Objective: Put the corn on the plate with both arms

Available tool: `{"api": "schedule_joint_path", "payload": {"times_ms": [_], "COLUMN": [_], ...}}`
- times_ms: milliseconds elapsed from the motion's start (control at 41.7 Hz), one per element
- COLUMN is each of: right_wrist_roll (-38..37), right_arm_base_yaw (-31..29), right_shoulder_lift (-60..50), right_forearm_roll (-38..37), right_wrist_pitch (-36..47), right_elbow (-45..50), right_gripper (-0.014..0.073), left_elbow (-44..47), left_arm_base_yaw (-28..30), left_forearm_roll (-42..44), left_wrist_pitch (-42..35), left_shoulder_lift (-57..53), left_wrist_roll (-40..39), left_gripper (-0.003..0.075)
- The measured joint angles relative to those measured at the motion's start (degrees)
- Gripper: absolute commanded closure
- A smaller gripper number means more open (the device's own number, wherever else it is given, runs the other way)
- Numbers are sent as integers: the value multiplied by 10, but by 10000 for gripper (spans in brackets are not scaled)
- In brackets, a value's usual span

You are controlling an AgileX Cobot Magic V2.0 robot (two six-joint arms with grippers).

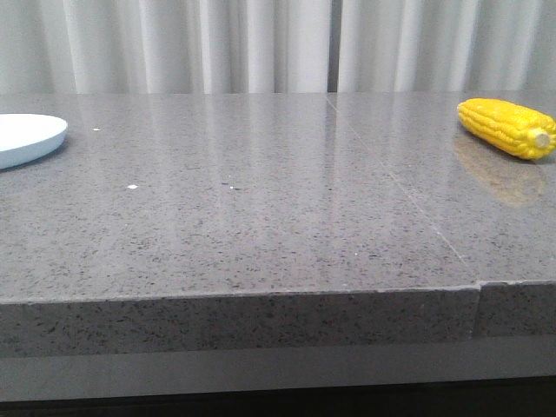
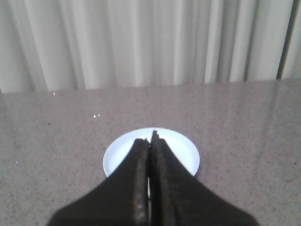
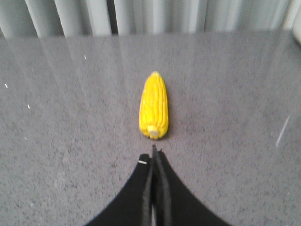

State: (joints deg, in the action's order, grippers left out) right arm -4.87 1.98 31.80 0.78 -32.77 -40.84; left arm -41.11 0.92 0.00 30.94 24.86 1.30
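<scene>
The yellow corn (image 1: 507,127) lies on the grey table at the far right, its pale stub end toward the front. The pale blue-white plate (image 1: 26,137) sits at the far left, partly cut off by the frame edge. Neither gripper shows in the front view. In the left wrist view my left gripper (image 2: 150,141) is shut and empty, its tips over the near part of the plate (image 2: 181,153). In the right wrist view my right gripper (image 3: 154,155) is shut and empty, just short of the stub end of the corn (image 3: 154,106).
The grey speckled table (image 1: 261,208) has a seam (image 1: 408,195) running from back to front right of the middle, and its front edge is near. Pale curtains (image 1: 261,43) hang behind the table. Small white specks (image 1: 132,186) lie on the left half.
</scene>
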Motion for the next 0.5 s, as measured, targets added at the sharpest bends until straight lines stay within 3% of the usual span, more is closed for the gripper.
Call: {"api": "schedule_joint_path", "payload": {"times_ms": [216, 288, 336, 408, 504], "right_wrist_roll": [0, 1, 6, 17, 23], "right_arm_base_yaw": [0, 0, 0, 0, 0], "right_shoulder_lift": [68, 83, 92, 103, 115], "right_forearm_roll": [0, 0, 0, 0, 0], "right_wrist_pitch": [-9, -10, -11, -11, -12], "right_elbow": [0, 0, 0, 0, 0], "right_gripper": [655, 601, 505, 329, 64], "left_elbow": [8, 9, 9, 9, 9], "left_arm_base_yaw": [0, 0, 0, 0, 0], "left_forearm_roll": [0, 0, 0, 0, 0], "left_wrist_pitch": [14, 19, 19, 22, 28], "left_shoulder_lift": [45, 55, 62, 72, 82], "left_wrist_roll": [0, 0, 0, 0, 0], "left_gripper": [740, 735, 702, 591, 352]}}
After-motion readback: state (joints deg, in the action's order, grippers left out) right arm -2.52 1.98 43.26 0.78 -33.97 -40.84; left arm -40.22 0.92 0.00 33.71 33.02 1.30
